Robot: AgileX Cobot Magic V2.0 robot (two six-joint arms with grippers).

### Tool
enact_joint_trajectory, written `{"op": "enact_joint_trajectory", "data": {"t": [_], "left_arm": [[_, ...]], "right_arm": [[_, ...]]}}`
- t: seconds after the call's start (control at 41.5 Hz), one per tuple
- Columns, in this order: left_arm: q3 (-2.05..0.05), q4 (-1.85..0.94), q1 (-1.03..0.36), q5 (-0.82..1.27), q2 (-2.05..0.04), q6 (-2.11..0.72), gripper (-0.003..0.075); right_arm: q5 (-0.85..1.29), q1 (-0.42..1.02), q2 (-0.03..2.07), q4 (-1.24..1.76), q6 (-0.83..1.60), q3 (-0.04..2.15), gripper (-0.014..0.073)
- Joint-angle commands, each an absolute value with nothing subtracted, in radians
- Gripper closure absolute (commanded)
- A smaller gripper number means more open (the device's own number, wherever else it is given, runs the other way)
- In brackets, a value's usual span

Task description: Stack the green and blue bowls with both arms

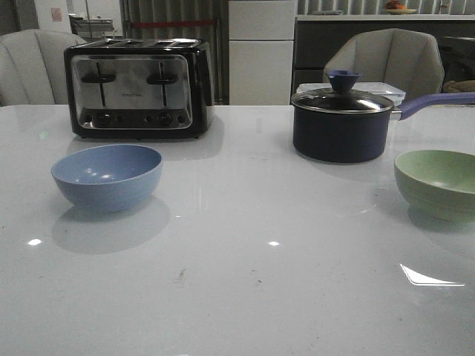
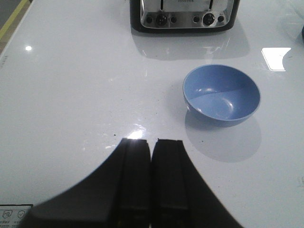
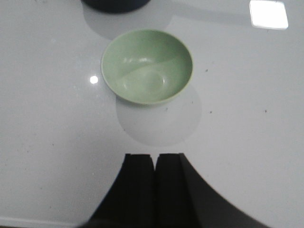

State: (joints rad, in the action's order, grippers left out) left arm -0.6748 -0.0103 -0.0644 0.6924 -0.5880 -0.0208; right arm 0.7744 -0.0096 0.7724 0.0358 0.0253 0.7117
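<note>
Two bowls sit on the white counter, one of each colour. The blue bowl stands upright on the left side, in front of the toaster and apart from it. The green bowl stands upright at the far right, partly cut by the edge of the front view, near the front of the saucepan but not touching it. The two bowls are well apart, with bare counter between them, and both are empty inside.

There is one toaster, chrome and black, with four slots and two levers showing on its face. There is one dark saucepan, its lid on, topped by a knob, with a purple handle pointing right.

Two end effectors appear, one in each wrist view. The left end effector hovers over the counter, short of the blue bowl, its two black fingers pressed together with only a thin seam between them, gripping nothing. The right end effector is likewise closed on nothing, its fingers meeting at a slim line, with the green bowl just ahead of it and untouched.
</note>
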Motion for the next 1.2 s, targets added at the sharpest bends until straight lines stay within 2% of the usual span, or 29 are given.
{"op": "enact_joint_trajectory", "data": {"t": [0.0,0.072,0.193,0.289,0.337,0.699,1.181], "left_arm": [[-0.706,-0.015,-0.061,0.628,-0.608,-0.012,0.0618],[-0.706,-0.015,-0.061,0.635,-0.619,-0.012,0.0561],[-0.706,-0.015,-0.061,0.646,-0.618,-0.012,0.0367],[-0.706,-0.015,-0.061,0.646,-0.618,-0.012,0.0220],[-0.706,-0.015,-0.061,0.646,-0.618,-0.012,0.0187],[-0.706,-0.015,-0.061,0.646,-0.618,-0.012,0.0193],[-0.706,-0.015,-0.061,0.646,-0.618,-0.012,0.0193]], "right_arm": [[0.767,-0.012,0.815,0.025,0.028,0.748,0.0524],[0.771,-0.012,0.857,0.023,0.028,0.748,0.0424],[0.747,-0.012,0.921,0.023,0.028,0.748,0.0170],[0.720,-0.017,0.975,0.013,0.028,0.752,0.0050],[0.715,-0.029,1.003,0.013,0.028,0.761,0.0039],[0.742,-0.208,1.318,0.106,0.055,0.969,0.0041],[0.762,-0.218,1.742,0.208,0.132,1.285,0.0041]]}}
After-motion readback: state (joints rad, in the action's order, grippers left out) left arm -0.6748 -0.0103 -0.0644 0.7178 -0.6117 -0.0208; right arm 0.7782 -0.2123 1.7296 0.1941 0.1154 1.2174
